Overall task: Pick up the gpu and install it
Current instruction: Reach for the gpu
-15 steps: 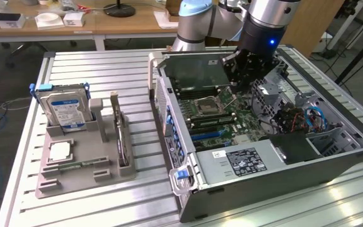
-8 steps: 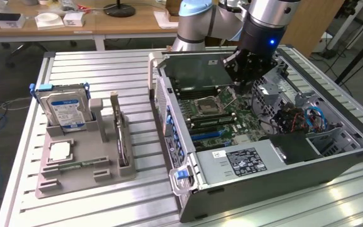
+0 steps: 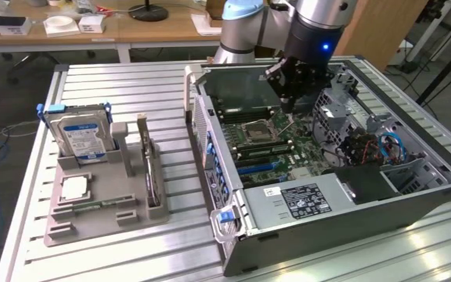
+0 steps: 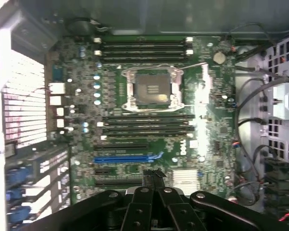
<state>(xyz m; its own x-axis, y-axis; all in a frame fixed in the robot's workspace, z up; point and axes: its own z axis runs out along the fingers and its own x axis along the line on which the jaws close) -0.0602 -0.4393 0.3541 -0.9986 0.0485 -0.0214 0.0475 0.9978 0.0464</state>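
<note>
The gpu (image 3: 150, 170) stands on edge as a thin card in a slot of the grey tray (image 3: 92, 226), on the exterior view's left. My gripper (image 3: 286, 108) hangs well away from it, inside the open computer case (image 3: 351, 217) above the motherboard (image 3: 276, 147). In the wrist view the black fingertips of the gripper (image 4: 154, 174) are pressed together with nothing between them. They hover over the expansion slots just beside the blue slot (image 4: 123, 158). The CPU socket (image 4: 151, 89) lies farther along the board.
The tray also holds a silver hard drive with a blue label (image 3: 80, 135), a CPU chip (image 3: 74, 188) and a green memory stick (image 3: 100, 205). Cables (image 3: 382, 147) and the drive cage (image 3: 331, 108) crowd the case beside the arm. Desks stand behind the table.
</note>
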